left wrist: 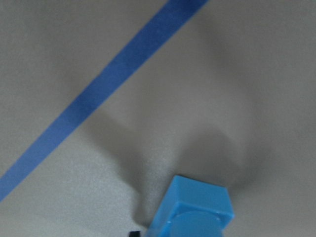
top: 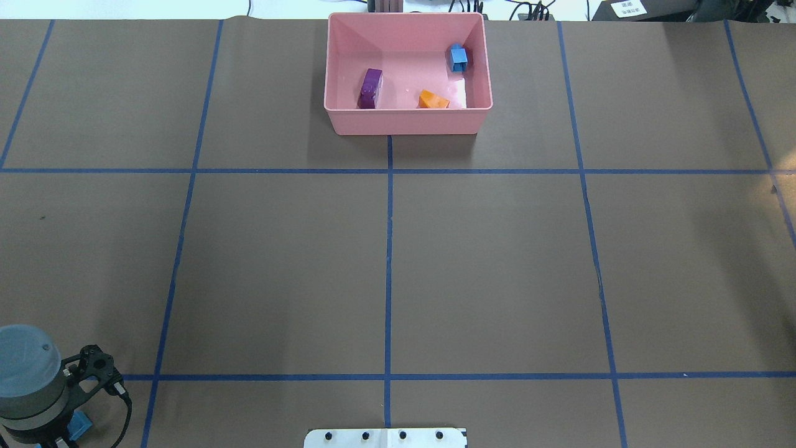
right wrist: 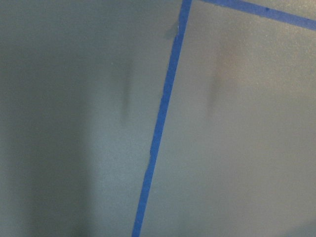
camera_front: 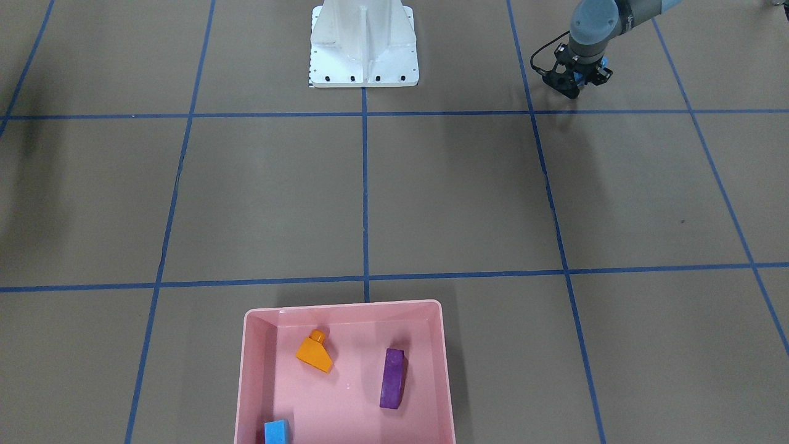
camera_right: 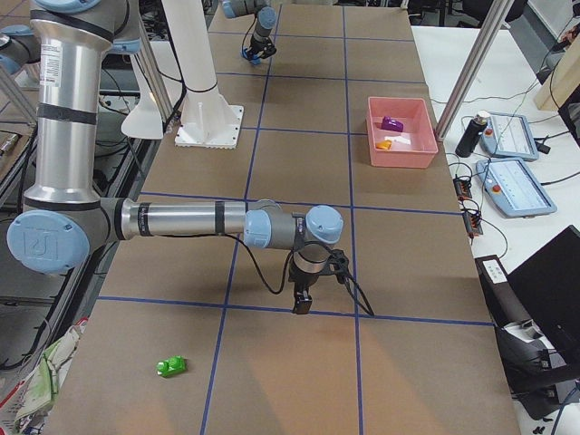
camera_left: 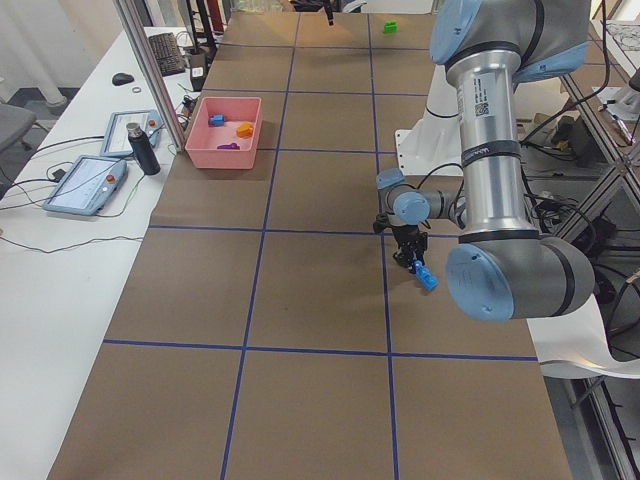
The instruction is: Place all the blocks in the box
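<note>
Left gripper: clamped on a blue brick, pointing down, close to the robot's side of the table. The brick still rests on the brown surface. In the left wrist view its shadow falls on the paper beneath, and a blue tape line runs diagonally just beside it. One round stud shows on the brick's face toward that camera. White robot base stands in the same near row, well apart from this gripper.

Right gripper: out toward the robot's right end of the table, forearm stretched low and roughly level, fingers pointing down right over a tape line. Seen only from the side camera; it is wide open. The right wrist view gives brown table and crossing tape only.

Green block: lies on the table, nearer the table's end and the robot's side than the right gripper. Well apart from that gripper, and far from the box.

Box: pink, at the far edge of the table, roughly in line with the base. Three pieces inside, none touching.
- Orange sloped brick: near the wall closest to the robot.
- Purple sloped brick: in the robot's left half, lying on its side.
- Small blue cube: by the right wall, toward the far corner.
</note>
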